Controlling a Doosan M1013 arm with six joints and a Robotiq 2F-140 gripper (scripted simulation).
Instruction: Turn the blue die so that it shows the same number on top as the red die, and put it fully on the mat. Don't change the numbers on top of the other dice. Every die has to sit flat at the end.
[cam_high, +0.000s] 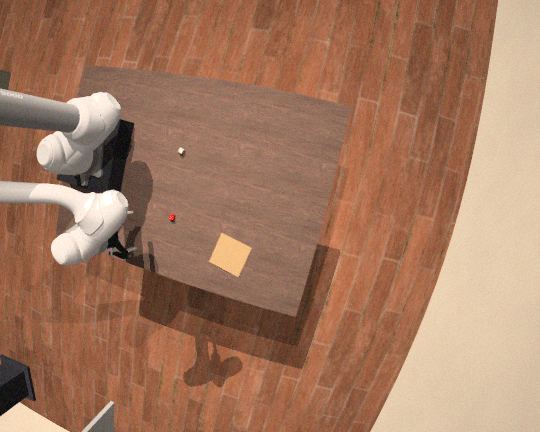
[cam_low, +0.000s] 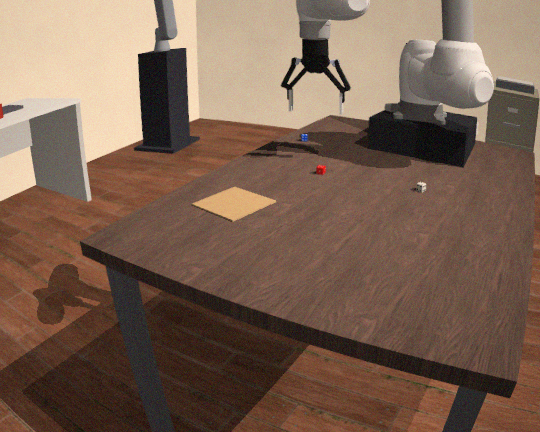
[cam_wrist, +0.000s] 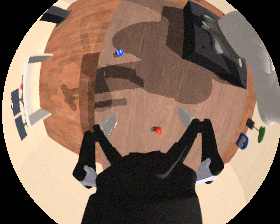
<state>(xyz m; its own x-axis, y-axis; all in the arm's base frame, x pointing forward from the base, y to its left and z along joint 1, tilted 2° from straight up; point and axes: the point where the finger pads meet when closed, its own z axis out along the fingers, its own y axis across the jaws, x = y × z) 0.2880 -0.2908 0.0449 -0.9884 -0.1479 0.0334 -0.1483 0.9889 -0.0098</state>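
Note:
The blue die lies on the table near its far edge in the exterior view; in the top view the arm hides it. The red die lies between the blue die and the tan mat. The white die lies apart from them, on the robot base's side in the exterior view. The top numbers are too small to read. My gripper is open and empty, pointing down high above the table, touching no die.
The black robot base stands on the table. The blue die is close to a table edge. The arm's shadow falls across the table near the blue die. A grey desk and a dark pedestal stand beyond the table.

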